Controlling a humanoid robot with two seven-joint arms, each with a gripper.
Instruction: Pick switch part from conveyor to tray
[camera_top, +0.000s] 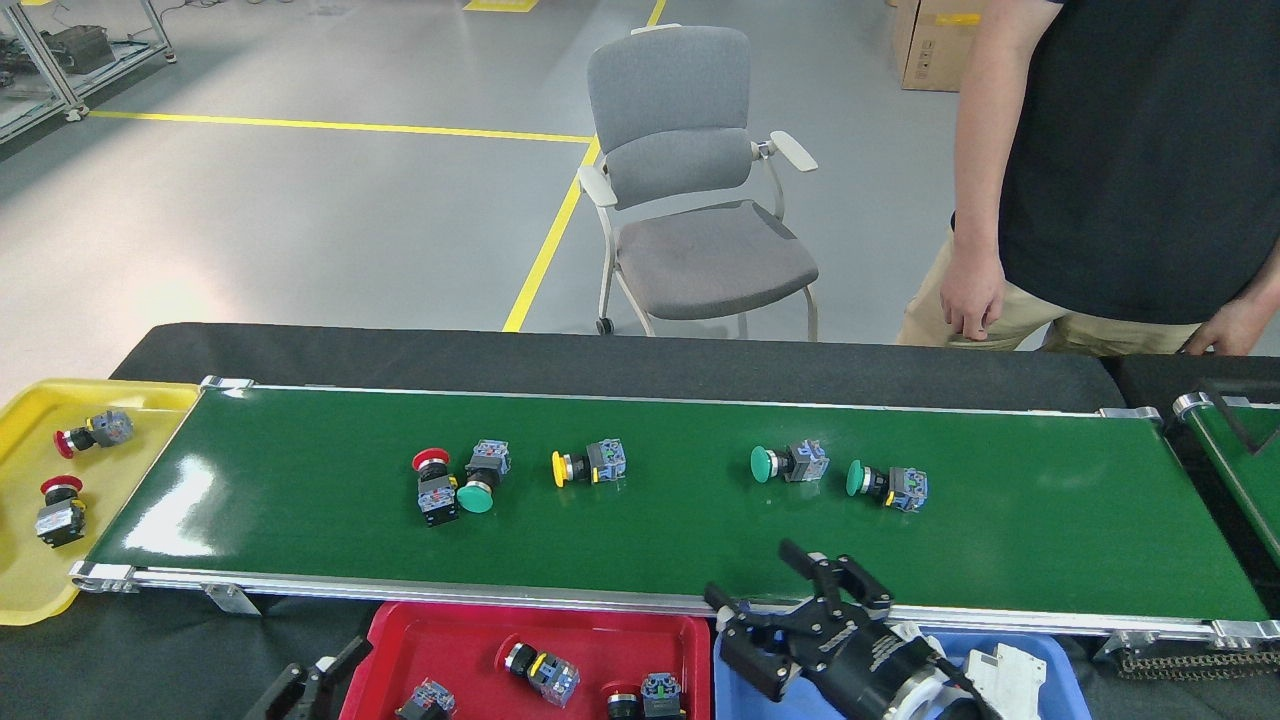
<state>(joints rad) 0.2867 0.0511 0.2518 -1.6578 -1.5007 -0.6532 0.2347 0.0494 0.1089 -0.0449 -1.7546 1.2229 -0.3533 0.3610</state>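
Five switch parts lie on the conveyor (300, 480): a red one (435, 482) touching a green one (480, 478), a yellow one (590, 464), two more green. The right gripper (800, 600) hovers at the near rail, fingers spread, empty. The left gripper (310, 685) shows at the bottom edge beside the red tray (400, 640), fingers spread.
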